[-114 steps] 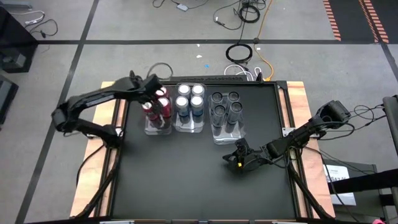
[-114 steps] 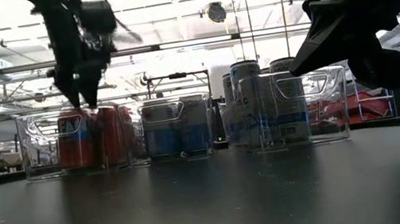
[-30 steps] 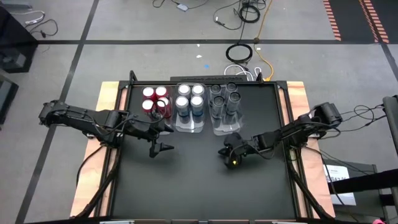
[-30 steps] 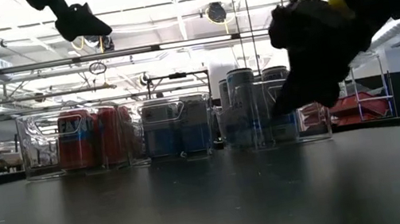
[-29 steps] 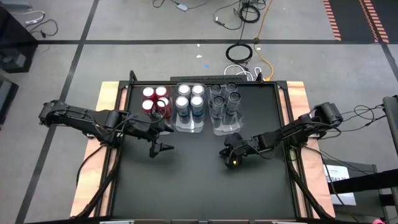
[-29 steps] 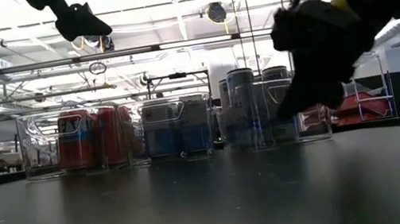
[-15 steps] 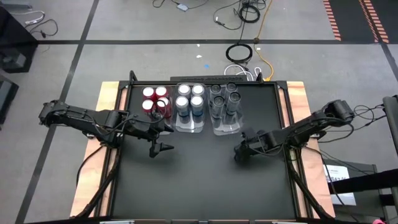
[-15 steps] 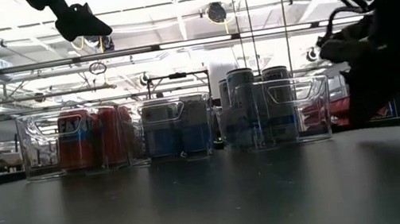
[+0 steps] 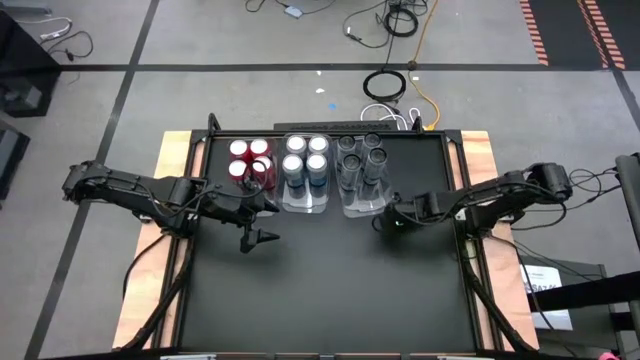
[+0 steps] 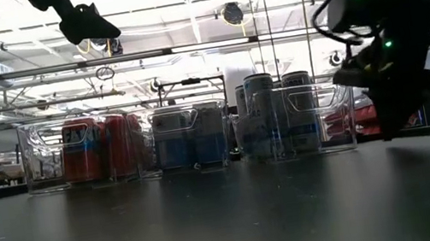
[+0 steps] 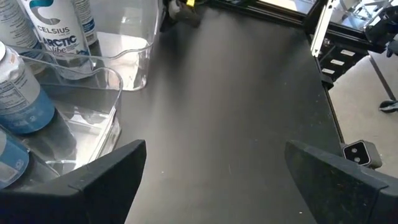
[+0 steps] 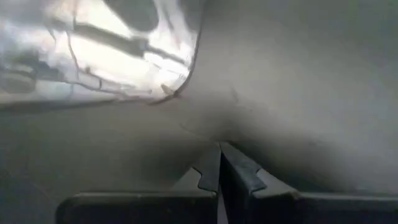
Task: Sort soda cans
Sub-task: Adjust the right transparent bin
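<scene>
Three clear trays stand in a row at the table's far side, with soda cans upright in them. The left one holds red cans [image 9: 250, 163], the middle one blue-and-silver cans [image 9: 305, 160], and the right one grey cans [image 9: 362, 165]. My left gripper [image 9: 256, 240] hangs open, high above the table [image 10: 82, 20], just near of the red cans' tray. My right gripper [image 9: 385, 222] is shut and points steeply down at the table beside the near right corner of the grey cans' tray [image 12: 180, 81]. I cannot tell whether its tips [image 12: 219, 168] touch the table.
The black tabletop [image 9: 320, 290] near of the trays is bare. Black rails and wooden boards run along the table's left and right edges [image 9: 470, 250]. Cables lie on the floor beyond the far edge [image 9: 385, 85].
My right gripper has gone toward the table's far edge, up to the near right corner of the grey cans' tray. It has rolled and tipped from a slant to pointing steeply down, and it has stayed shut.
</scene>
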`<action>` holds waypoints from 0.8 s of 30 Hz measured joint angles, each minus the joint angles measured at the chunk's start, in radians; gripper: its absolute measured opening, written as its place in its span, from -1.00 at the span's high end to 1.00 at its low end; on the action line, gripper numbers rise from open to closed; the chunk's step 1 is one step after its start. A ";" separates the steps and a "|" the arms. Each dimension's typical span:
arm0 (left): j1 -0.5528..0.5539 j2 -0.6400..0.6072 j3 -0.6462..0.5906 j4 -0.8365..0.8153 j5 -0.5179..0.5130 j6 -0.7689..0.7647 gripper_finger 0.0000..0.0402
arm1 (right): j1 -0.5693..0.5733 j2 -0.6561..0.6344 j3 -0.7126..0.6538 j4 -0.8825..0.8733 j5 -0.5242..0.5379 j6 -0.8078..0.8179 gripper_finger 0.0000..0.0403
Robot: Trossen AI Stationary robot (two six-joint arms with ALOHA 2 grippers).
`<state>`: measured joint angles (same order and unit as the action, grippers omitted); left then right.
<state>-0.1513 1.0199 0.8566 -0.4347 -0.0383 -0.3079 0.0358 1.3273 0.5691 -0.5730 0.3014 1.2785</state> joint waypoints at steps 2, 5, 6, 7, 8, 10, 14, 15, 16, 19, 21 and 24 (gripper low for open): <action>0.000 0.000 0.000 0.000 0.000 -0.001 -0.95 | -0.038 0.015 0.000 0.026 -0.063 -0.070 1.00; 0.000 0.000 0.000 0.000 0.010 -0.001 -0.95 | -0.074 0.048 0.001 0.131 -0.135 -0.190 1.00; 0.000 0.000 0.000 0.000 0.014 -0.001 -0.95 | -0.081 0.057 0.002 0.168 -0.150 -0.221 1.00; 0.000 0.000 0.000 0.001 0.020 -0.001 -0.95 | -0.085 0.064 0.003 0.198 -0.158 -0.241 1.00; 0.000 0.000 0.000 0.000 0.024 -0.001 -0.95 | -0.086 0.073 0.003 0.222 -0.164 -0.252 1.00; 0.000 0.000 0.000 0.000 0.030 -0.002 -0.95 | -0.089 0.077 0.002 0.274 -0.179 -0.272 1.00; 0.000 0.000 0.000 0.000 0.031 -0.001 -0.95 | -0.089 0.078 0.000 0.312 -0.196 -0.319 1.00; 0.000 0.000 0.000 0.001 0.032 -0.001 -0.95 | -0.089 0.079 0.000 0.326 -0.204 -0.345 1.00; 0.000 0.000 0.000 0.001 0.033 -0.001 -0.95 | -0.089 0.080 0.000 0.336 -0.208 -0.367 1.00; 0.000 0.000 0.000 0.000 0.034 -0.001 -0.95 | -0.089 0.081 -0.002 0.389 -0.232 -0.425 1.00; 0.000 0.000 0.000 0.001 0.034 -0.001 -0.95 | -0.088 0.082 -0.002 0.442 -0.248 -0.477 1.00; 0.000 0.000 0.000 0.001 0.034 0.000 -0.95 | -0.089 0.083 -0.002 0.499 -0.244 -0.543 1.00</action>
<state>-0.1513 1.0199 0.8566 -0.4338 -0.0048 -0.3081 -0.0532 1.4101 0.5667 -0.0741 0.0577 0.7354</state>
